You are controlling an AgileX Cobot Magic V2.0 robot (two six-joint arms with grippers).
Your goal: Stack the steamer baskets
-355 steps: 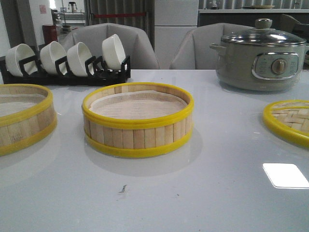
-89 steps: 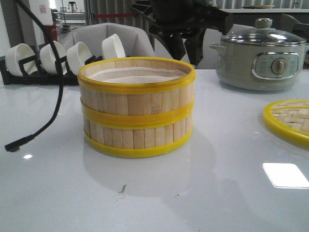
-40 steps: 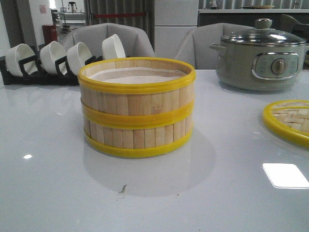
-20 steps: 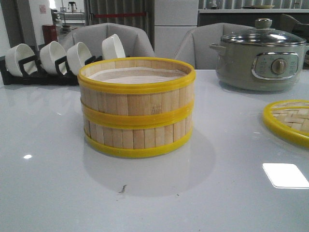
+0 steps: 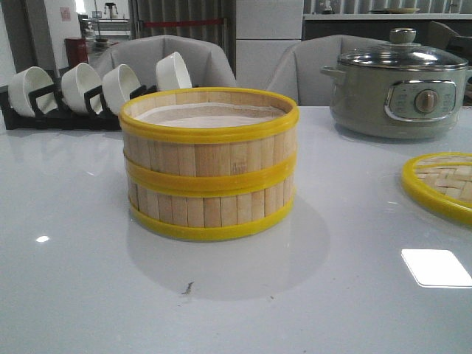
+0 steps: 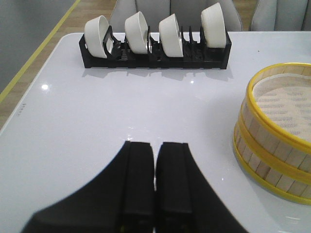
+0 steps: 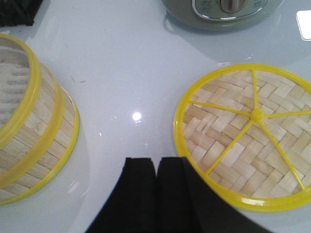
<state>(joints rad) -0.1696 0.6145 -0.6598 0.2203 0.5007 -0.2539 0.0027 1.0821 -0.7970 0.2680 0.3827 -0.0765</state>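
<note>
Two steamer baskets stand stacked in the middle of the white table, the upper basket (image 5: 209,140) squarely on the lower basket (image 5: 210,210). Both are bamboo-slat rings with yellow rims, and a pale liner shows inside the top one. The stack also shows in the left wrist view (image 6: 277,131) and the right wrist view (image 7: 29,141). My left gripper (image 6: 154,145) is shut and empty, back from the stack over bare table. My right gripper (image 7: 156,161) is shut and empty, between the stack and the lid. Neither gripper shows in the front view.
A flat woven lid (image 5: 442,184) with a yellow rim lies at the right; it also shows close to my right fingers (image 7: 248,136). A grey electric pot (image 5: 398,85) stands at the back right. A black rack of white bowls (image 5: 96,92) stands at the back left (image 6: 155,41).
A basket from the left has been set onto the middle one. The arm seen behind the stack 2.2 s ago has left the front view. Nothing moved in the last second.
</note>
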